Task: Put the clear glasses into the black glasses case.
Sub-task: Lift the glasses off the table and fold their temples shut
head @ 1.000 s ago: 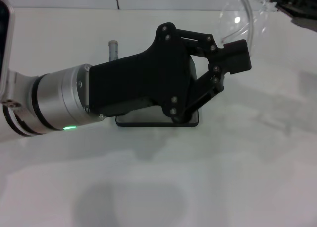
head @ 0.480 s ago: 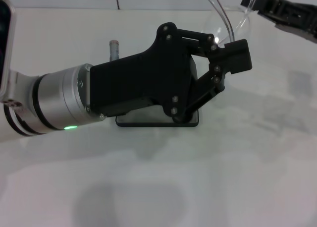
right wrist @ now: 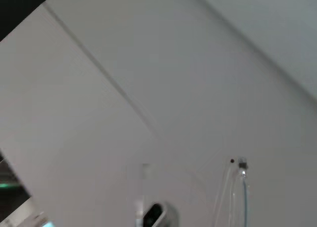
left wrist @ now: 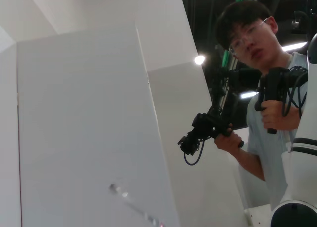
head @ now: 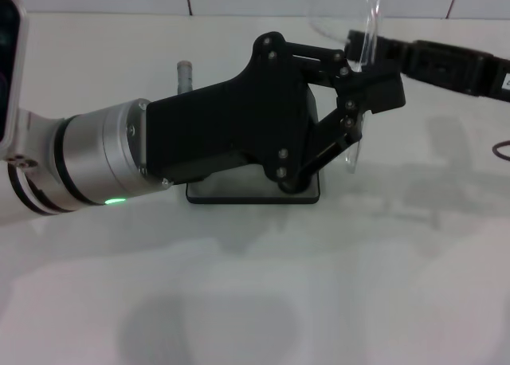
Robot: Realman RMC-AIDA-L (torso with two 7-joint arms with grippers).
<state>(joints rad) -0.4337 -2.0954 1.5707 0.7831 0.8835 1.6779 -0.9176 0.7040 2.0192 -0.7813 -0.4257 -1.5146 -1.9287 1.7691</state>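
Observation:
The black glasses case (head: pixel 253 194) lies on the white table, mostly hidden under my left gripper (head: pixel 374 90), which hovers over it with its fingers drawn together on nothing visible. The clear glasses (head: pixel 344 14) hang tilted above the case's right end, and one lens edge (head: pixel 355 154) shows below the left fingers. My right gripper (head: pixel 374 48) reaches in from the right and is shut on the glasses near their arms. In the right wrist view a clear arm of the glasses (right wrist: pixel 243 190) shows against the white surface.
A small grey cylinder (head: pixel 184 72) stands behind the left end of the case. A dark cable (head: pixel 500 150) hangs from my right arm. The left wrist view shows a person (left wrist: pixel 257 93) holding control handles beyond the table.
My right gripper has carried the clear glasses leftward from the far right corner to just above the left gripper's fingertips. The left arm and the case have not moved.

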